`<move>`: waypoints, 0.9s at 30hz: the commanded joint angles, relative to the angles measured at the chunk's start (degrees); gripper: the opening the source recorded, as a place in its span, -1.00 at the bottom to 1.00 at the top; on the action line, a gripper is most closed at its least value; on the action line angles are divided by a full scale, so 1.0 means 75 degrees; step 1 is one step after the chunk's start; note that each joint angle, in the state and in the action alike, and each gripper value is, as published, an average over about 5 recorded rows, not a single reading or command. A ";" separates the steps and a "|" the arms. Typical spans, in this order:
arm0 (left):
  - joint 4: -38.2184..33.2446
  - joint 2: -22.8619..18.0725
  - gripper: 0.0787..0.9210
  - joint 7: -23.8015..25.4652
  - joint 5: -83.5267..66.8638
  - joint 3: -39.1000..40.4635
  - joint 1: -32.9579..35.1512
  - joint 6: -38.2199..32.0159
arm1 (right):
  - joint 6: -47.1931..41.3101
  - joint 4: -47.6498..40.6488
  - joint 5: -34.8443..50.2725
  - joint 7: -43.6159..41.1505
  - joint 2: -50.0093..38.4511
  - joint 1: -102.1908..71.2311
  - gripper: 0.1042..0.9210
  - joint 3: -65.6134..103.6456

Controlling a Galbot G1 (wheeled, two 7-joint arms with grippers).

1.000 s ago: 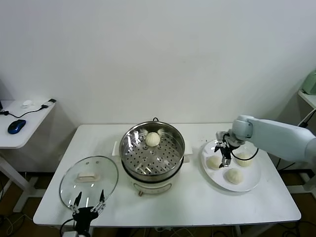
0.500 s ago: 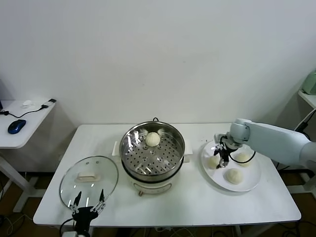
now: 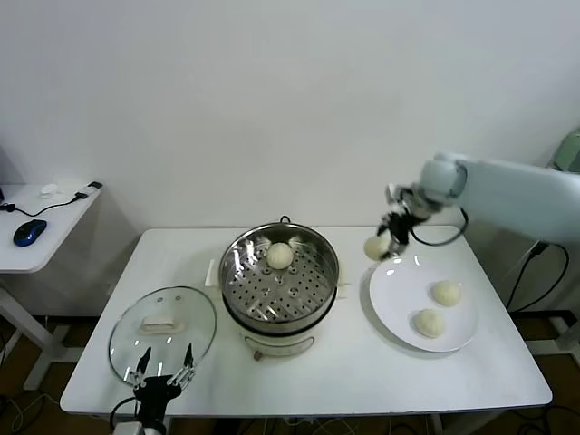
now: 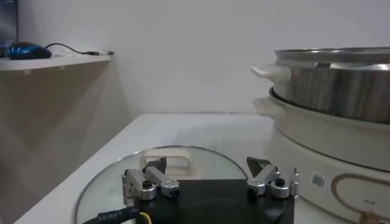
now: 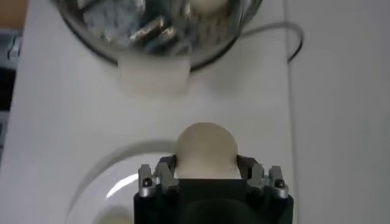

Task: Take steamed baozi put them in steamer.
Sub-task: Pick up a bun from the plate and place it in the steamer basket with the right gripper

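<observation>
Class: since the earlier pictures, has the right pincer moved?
Yes. The right pincer, gripping a baozi, has risen off the white plate and shifted toward the steamer.

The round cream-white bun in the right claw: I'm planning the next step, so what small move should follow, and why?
Probably carry it toward the robot's left until it hangs over the shiny round steel steamer. The right claw holds the round cream-white bun lifted above the flat white plate, short of the steamer; its perforated tray has bare room beside one bun.

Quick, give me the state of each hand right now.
Left hand: open, empty, parked by the glass lid.
Right hand: shut on a baozi, lifted off the plate.
</observation>
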 commanded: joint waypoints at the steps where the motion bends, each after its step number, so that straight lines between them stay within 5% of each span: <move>1: 0.0001 0.0005 0.77 0.0004 0.0001 -0.0003 0.0011 -0.0001 | -0.1363 0.2046 0.3305 0.1417 0.1760 0.1601 0.38 -0.0042; 11: -0.0154 -0.0034 0.77 0.0032 0.0009 0.0054 -0.0079 0.0037 | -0.1910 0.0494 0.3033 0.2340 0.3572 -0.0433 0.37 0.0302; 27: -0.0029 -0.0008 0.77 0.0035 -0.0072 0.0051 -0.0139 0.0023 | -0.1854 -0.1488 0.1600 0.2548 0.4177 -0.2206 0.36 0.0477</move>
